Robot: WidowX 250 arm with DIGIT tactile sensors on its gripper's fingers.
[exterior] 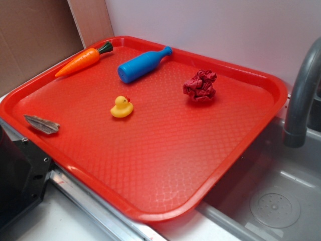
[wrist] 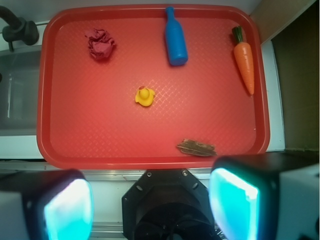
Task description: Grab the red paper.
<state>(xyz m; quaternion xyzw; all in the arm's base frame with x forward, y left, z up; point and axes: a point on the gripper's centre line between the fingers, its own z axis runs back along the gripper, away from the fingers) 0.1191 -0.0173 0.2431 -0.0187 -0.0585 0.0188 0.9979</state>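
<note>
My two fingers [wrist: 67,207] fill the bottom edge of the wrist view, one at seven o'clock and one at five o'clock, pads glowing teal, spread wide with nothing between them. The gripper [wrist: 150,205] hangs off the near edge of the tray, above the pale counter strip and the black mount, touching none of the objects. I cannot find it in the exterior view.

Working outward in the wrist view, the closest thing to me is a flat brownish scrap [wrist: 196,147] lying just inside the tray's [wrist: 150,162] near rim, at about one o'clock from the gripper. Past it, near the tray's middle at twelve o'clock, sits the yellow duck [wrist: 144,96]. Farther on, a blue bottle [wrist: 175,37] lies with its neck toward the far rim, and an orange carrot [wrist: 244,62] rests at two o'clock by the right rim.

The red paper [wrist: 100,43] sits at eleven o'clock in the far left corner region of the tray, well apart from my fingers and from the duck. It is a dark crimson wad, deeper in tone than the bright tray under it, tightly crumpled into a lumpy ball with folds and shadowed creases, bigger than the duck. The exterior view shows the same wad [exterior: 200,86] standing alone near the tray's rim, close to the grey faucet [exterior: 303,95] and sink [exterior: 281,201].
</note>
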